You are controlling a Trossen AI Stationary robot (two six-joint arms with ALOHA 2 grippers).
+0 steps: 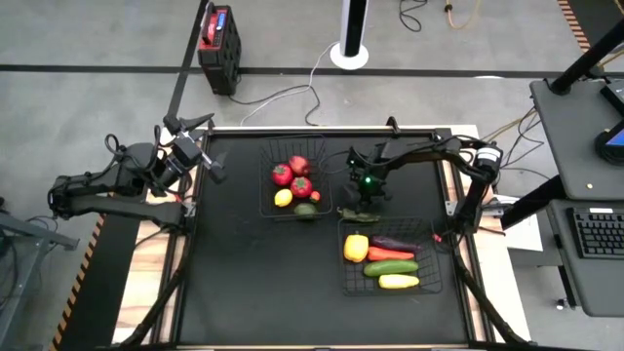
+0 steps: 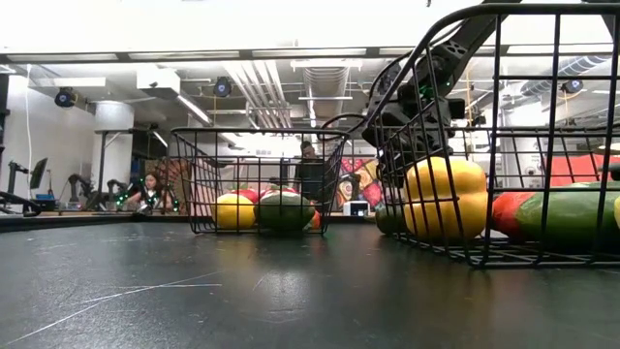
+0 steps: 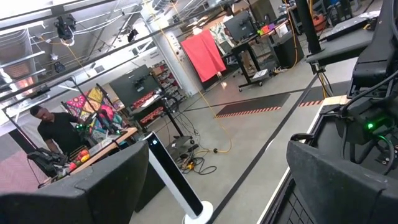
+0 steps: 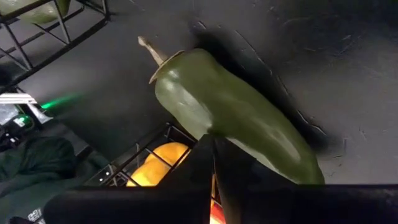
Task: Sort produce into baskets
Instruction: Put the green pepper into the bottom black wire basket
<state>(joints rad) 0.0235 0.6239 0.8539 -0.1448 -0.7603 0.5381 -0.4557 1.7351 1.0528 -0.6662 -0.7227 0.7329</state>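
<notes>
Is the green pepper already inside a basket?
No, the green pepper lies on the black mat, outside the basket and beside its rim.

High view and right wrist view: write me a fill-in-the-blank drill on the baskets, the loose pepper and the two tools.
1. The green pepper below the right tool lies on the mat, in ____ basket.
2. The far basket holds ____ red pieces.
3. The near basket holds a dark ____ piece beside an orange one.
4. The left tool waits at the mat's ____ edge.

Missing words: neither; four; purple; left
</notes>
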